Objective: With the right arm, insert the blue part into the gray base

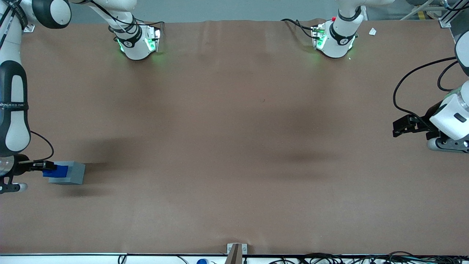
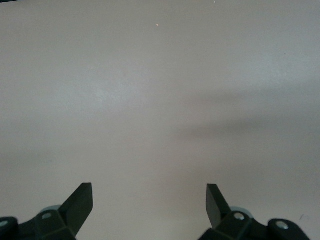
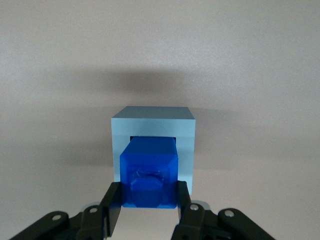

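Note:
The right arm (image 1: 13, 110) stands at the working arm's end of the table. Its black gripper (image 1: 43, 167) is shut on the blue part (image 1: 55, 171), with one finger (image 3: 111, 205) on each side of the block. The blue part (image 3: 149, 172) sits in the square recess of the gray base (image 1: 71, 173), and its gripped end sticks out toward the gripper (image 3: 148, 197). The gray base (image 3: 152, 120) hangs above the brown table with the blue part, and its lighter rim frames the blue part on three sides. The depth of the blue part inside the recess is hidden.
Two white arm bases with green lights (image 1: 137, 42) (image 1: 335, 38) stand at the table edge farthest from the front camera. A small metal bracket (image 1: 236, 253) and cables lie along the nearest edge. A brown mat (image 1: 234, 146) covers the table.

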### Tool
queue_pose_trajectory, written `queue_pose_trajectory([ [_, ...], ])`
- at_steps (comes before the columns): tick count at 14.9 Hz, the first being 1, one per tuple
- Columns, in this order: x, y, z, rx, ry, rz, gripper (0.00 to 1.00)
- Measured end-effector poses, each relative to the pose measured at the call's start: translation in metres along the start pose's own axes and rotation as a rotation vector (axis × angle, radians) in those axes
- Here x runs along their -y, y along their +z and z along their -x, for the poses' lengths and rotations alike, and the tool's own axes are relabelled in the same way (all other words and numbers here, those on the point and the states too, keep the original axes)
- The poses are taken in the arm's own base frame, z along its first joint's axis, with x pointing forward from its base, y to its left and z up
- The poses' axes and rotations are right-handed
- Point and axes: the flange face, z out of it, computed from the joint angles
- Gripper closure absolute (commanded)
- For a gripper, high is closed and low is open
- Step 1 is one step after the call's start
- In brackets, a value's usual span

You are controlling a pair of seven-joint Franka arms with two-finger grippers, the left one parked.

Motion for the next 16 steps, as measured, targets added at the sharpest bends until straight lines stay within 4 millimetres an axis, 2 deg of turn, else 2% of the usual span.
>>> queue_pose_trajectory([
  [9, -0.0012, 0.0041, -0.0002, 0.002, 0.001, -0.001, 0.6],
  [13, -0.0051, 0.0059, -0.0019, -0.017, 0.006, 0.006, 0.57],
  [15, -0.0059, 0.0061, -0.0028, -0.024, 0.006, 0.009, 0.31],
  [16, -0.006, 0.0063, -0.0031, -0.027, 0.006, 0.01, 0.11],
])
